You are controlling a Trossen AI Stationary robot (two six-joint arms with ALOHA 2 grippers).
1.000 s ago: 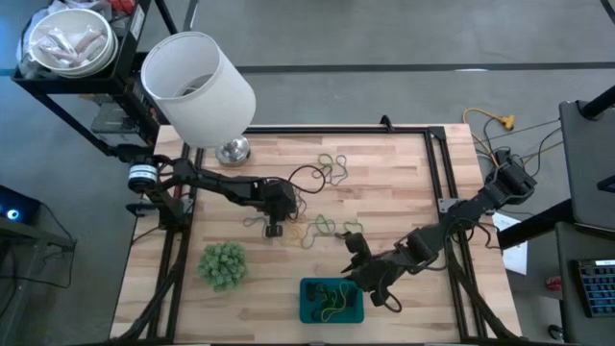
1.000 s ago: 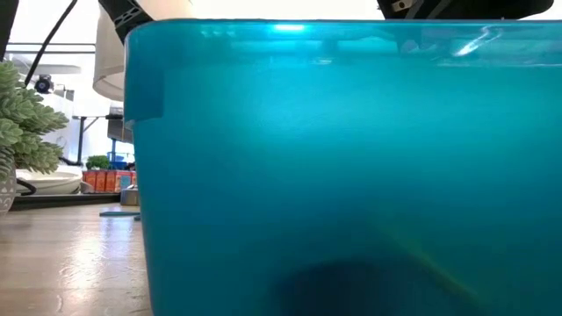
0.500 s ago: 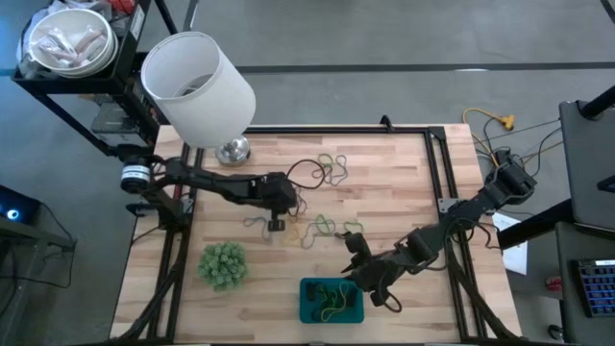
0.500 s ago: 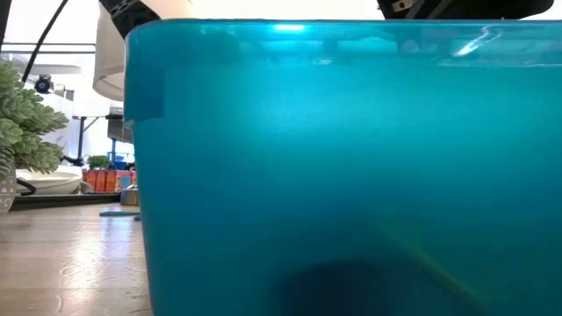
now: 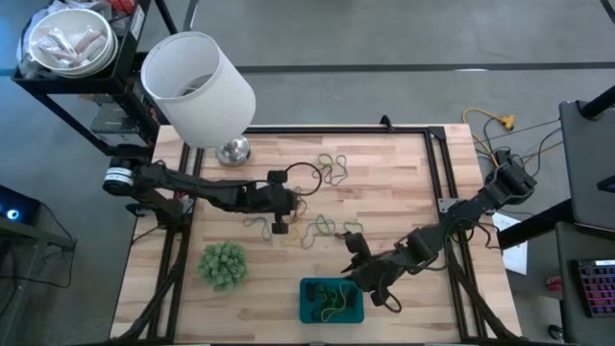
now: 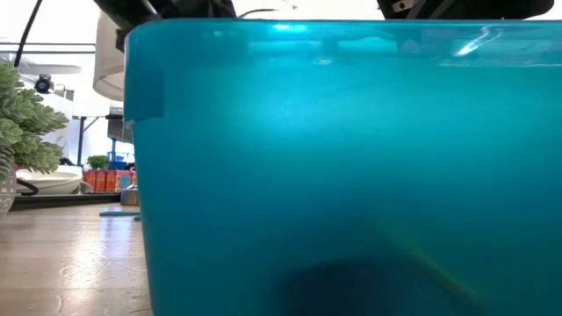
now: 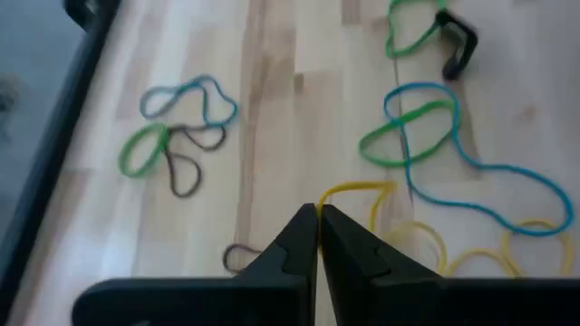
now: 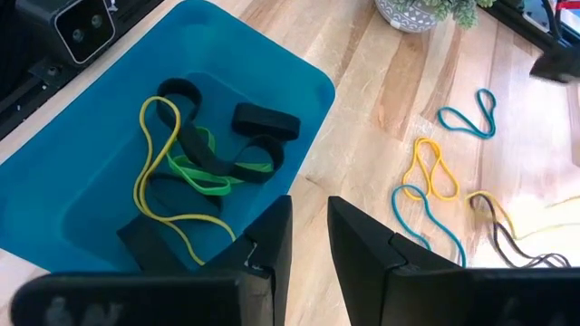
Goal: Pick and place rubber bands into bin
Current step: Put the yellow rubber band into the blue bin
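Note:
Loose rubber bands (image 5: 323,228) in yellow, green, blue and brown lie scattered mid-table, with more (image 5: 332,171) farther back. My left gripper (image 5: 280,227) is up above them, shut; in its wrist view the tips (image 7: 317,214) meet at the end of a yellow band (image 7: 358,186). The teal bin (image 5: 309,288) sits by the near edge and fills the low view (image 6: 351,175). It holds yellow, green and black bands (image 8: 195,163). My right gripper (image 5: 354,277) hovers open by the bin's right rim (image 8: 304,86). My left gripper is shut on the yellow band's end (image 7: 323,192), which runs in between the two fingertips. The fingers come slanting down from the table's left. The remainder of the loop hangs in the air.
A big white cylinder (image 5: 197,86) stands on a metal foot (image 5: 233,151) at the far left. A fuzzy green ball (image 5: 223,264) sits near the left front. A black cable loop (image 5: 306,173) sticks out from my left gripper. The table's right half has my right arm over it.
My left arm's rear part has swung toward the table's left edge, while its gripper has risen above nearly the same spot among the bands. The right arm and the bin have kept still.

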